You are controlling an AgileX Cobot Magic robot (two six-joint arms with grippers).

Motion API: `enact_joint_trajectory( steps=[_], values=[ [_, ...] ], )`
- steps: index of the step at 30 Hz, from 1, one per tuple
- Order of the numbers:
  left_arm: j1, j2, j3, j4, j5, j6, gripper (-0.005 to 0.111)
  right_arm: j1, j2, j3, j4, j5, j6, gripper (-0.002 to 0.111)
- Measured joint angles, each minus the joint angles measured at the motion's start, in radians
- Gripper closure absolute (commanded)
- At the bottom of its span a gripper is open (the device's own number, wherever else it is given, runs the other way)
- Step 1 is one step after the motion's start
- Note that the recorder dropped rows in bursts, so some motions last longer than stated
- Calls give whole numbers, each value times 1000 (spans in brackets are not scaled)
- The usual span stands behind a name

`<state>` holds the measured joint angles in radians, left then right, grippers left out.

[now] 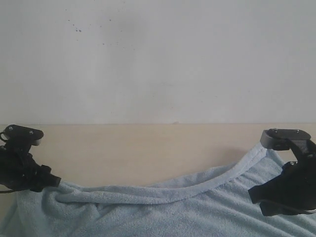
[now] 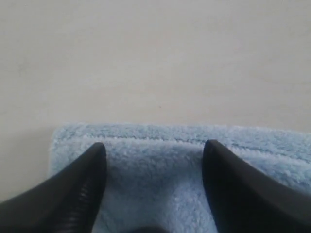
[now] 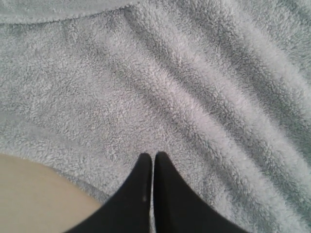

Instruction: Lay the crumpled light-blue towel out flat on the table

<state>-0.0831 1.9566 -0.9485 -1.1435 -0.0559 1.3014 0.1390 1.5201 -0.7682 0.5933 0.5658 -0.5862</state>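
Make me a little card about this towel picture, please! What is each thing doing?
towel: light blue, fluffy, wrinkled, not flat yet; far edge sags in a curve
table: beige, the towel lies on it
left jaws: open, over a corner of the towel
right jaws: shut, tips at the towel; they pinch nothing
wall: white, behind the table

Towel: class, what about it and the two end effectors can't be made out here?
Exterior view: the towel runs off the bottom edge, so its near part is unseen.
Right wrist view: the shut right end effector hides some of the cloth.
Left wrist view: whether the open left end effector touches the towel is unclear.
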Motion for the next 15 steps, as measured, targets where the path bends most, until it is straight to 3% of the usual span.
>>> enact_joint_trajectory(
  steps=[6, 9, 11, 15],
  values=[
    [0, 5, 21, 0, 22, 0, 51, 0, 0, 0, 0, 4, -7, 107],
    [0, 11, 42, 0, 11, -2, 57, 0, 0, 0, 0, 4, -7, 107],
    [-2, 11, 47, 0, 4, -4, 67, 0, 0, 0, 0, 4, -9, 107],
    [-8, 11, 56, 0, 0, -6, 100, 0, 0, 0, 1, 4, -11, 107]
  ],
)
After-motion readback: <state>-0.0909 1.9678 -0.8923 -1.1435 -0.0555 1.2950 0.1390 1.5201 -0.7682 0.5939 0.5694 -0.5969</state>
